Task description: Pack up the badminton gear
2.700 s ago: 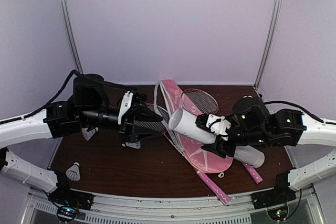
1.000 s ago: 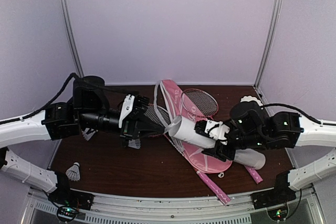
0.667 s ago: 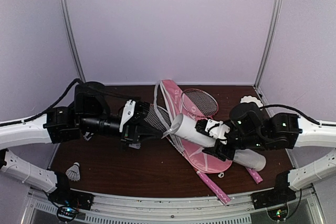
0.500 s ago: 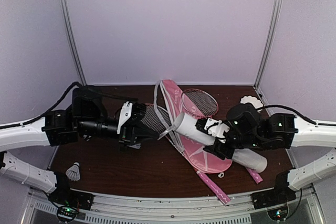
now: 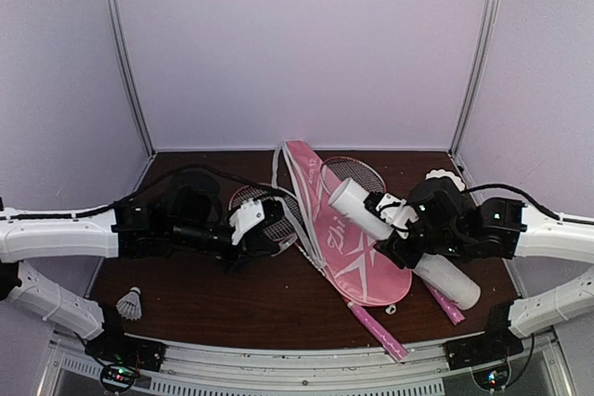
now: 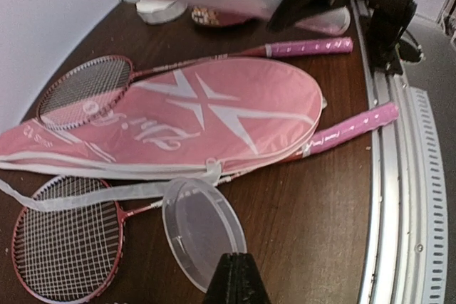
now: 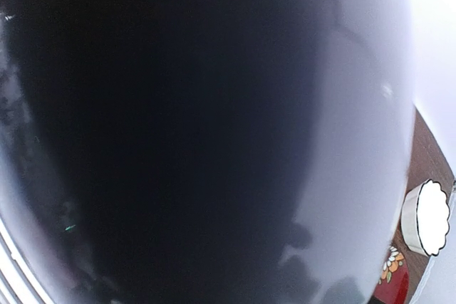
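Note:
My right gripper [image 5: 401,229] is shut on the long white tube [image 5: 376,220] and holds it tilted above the pink cover [image 5: 351,246]. The tube fills the right wrist view [image 7: 178,105] and hides the fingers there. My left gripper [image 5: 281,234] is over the table, shut on the edge of a clear round lid [image 6: 203,224]. One red-framed racquet [image 6: 60,247] lies beside the lid. The other racquet [image 6: 85,90] lies partly on the cover [image 6: 206,115]. One shuttlecock [image 5: 130,302] stands at the front left. The other shuttlecocks are hidden.
Two pink handles [image 5: 376,327] stick out beside the cover toward the front edge. A white scalloped object [image 5: 444,176] and a red patterned dish [image 6: 214,16] sit at the back right corner. A metal rail [image 6: 399,176] runs along the table's front edge.
My left gripper closed on the lid at the tube's mouth, pulled it off and moved down and left. The right gripper moved the tube a little right.

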